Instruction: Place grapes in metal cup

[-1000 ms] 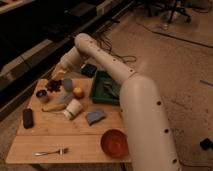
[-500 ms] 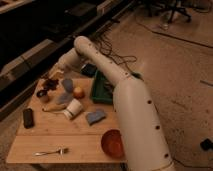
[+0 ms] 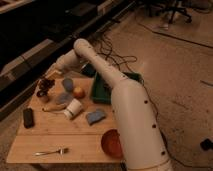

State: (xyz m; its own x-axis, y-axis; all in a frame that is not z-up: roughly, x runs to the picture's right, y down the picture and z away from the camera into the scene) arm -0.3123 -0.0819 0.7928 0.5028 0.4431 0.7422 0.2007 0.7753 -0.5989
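Observation:
The grapes (image 3: 46,83), a small dark maroon bunch, are over the far left corner of the wooden table (image 3: 55,135). The metal cup (image 3: 42,95), short and tan with a dark inside, stands just in front of them. My gripper (image 3: 50,78) is at the end of the white arm that reaches from the right over the table. It is at the grapes and partly hides them. It holds them.
A grey-blue cup (image 3: 67,84), an orange fruit (image 3: 78,92) and a tipped white paper cup (image 3: 73,108) are mid-table. A green tray (image 3: 100,89) is at the back right. A blue cloth (image 3: 95,116), red bowl (image 3: 111,142), fork (image 3: 50,151) and black block (image 3: 28,117) lie nearer.
My gripper has moved a little to the left with the grapes, towards the metal cup. The other objects have not moved.

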